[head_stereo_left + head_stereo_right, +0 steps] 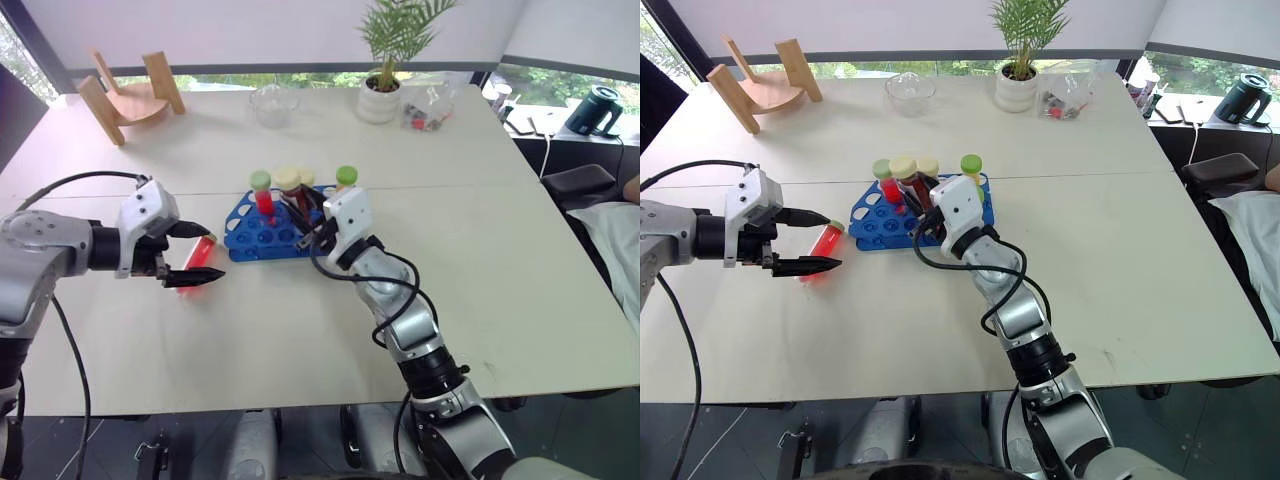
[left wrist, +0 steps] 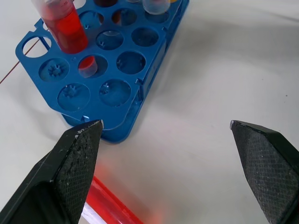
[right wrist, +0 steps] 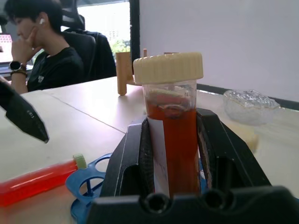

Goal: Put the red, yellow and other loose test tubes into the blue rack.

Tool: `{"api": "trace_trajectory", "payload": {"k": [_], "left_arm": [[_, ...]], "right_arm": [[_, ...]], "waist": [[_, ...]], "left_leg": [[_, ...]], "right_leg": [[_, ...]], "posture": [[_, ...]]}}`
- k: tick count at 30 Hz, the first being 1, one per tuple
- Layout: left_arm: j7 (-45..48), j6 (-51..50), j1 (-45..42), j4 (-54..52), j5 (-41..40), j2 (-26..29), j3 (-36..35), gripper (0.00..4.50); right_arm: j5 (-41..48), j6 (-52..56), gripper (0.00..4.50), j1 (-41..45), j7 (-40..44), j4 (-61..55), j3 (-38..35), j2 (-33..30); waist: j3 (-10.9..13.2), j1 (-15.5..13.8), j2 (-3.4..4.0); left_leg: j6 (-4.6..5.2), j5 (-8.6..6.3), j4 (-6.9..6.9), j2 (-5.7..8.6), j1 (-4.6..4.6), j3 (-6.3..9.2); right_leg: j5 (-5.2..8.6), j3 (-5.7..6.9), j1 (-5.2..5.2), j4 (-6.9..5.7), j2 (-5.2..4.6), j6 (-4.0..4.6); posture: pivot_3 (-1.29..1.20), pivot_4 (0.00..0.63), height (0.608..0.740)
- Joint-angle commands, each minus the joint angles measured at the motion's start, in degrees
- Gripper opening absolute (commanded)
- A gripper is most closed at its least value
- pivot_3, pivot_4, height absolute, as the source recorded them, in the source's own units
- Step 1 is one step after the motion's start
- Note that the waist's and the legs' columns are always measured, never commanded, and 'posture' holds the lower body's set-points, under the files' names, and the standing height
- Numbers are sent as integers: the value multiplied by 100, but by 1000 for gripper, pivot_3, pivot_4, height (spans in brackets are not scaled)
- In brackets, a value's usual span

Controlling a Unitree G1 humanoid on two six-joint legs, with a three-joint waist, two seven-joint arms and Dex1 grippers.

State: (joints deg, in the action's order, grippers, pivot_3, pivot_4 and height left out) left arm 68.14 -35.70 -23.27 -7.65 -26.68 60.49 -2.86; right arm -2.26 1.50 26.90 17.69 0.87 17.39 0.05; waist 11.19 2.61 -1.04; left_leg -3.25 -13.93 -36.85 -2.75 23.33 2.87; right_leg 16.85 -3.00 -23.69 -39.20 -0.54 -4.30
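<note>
**Brown tube held at the rack; red tube lying loose under the left gripper**

The right gripper (image 1: 318,232) is clenched on the dark brown tube with the cream cap (image 3: 172,122), holding it upright over the middle of the blue rack (image 1: 250,238); whether the tube's foot has entered a hole cannot be told. The left gripper (image 1: 198,255) hangs with its fingers spread wide and grasps nothing. The red tube (image 1: 823,243) lies on its side on the white worktop (image 1: 300,330) just left of the rack, its green cap toward the rack, between and below the two left fingertips – near them, contact not discernible.

The rack stands at mid-worktop. In it stand a green-capped tube of red-orange liquid (image 1: 263,194) at the far left, a cream-capped tube (image 1: 288,181) beside it, and a green-capped tube (image 1: 346,178) at the far right end; the near holes are vacant.

Beyond the rack, well apart from it – a wooden stand (image 1: 130,93), a clear glass bowl (image 1: 274,104), a potted plant (image 1: 385,60) and a clear plastic bag of small things. A seated person (image 3: 44,51) appears past the worktop in the right wrist view.
</note>
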Motion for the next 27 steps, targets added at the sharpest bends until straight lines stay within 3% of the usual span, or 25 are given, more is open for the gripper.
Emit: {"api": "trace_trajectory", "payload": {"k": [1, 16, 27], "left_arm": [[-60, 35, -3, -175, 10, -16, -104, 4500], [-231, -153, 379, -513, -114, -195, -173, 4500], [-176, -125, 125, -327, -37, -255, -2, 4500]], "right_arm": [[-98, -329, 874, -4, -12, -481, 154, 92], [-119, 1024, 874, -726, -416, -1757, 334, 371], [-197, 438, 874, -373, -968, -520, -51, 527]], "waist": [[0, -1, 1], [0, -7, 0], [0, -7, -1]], "left_leg": [[0, 0, 0, 0, 3, 0], [0, 0, 1, 0, 5, 4], [-1, 0, -1, 1, 4, 2]], "right_leg": [[0, 0, -3, 0, 0, 0], [0, 0, -4, 0, -1, 1], [0, 0, -3, 0, 0, 0]], "posture": [[0, 150, 740], [0, 150, 740], [0, 150, 740]]}}
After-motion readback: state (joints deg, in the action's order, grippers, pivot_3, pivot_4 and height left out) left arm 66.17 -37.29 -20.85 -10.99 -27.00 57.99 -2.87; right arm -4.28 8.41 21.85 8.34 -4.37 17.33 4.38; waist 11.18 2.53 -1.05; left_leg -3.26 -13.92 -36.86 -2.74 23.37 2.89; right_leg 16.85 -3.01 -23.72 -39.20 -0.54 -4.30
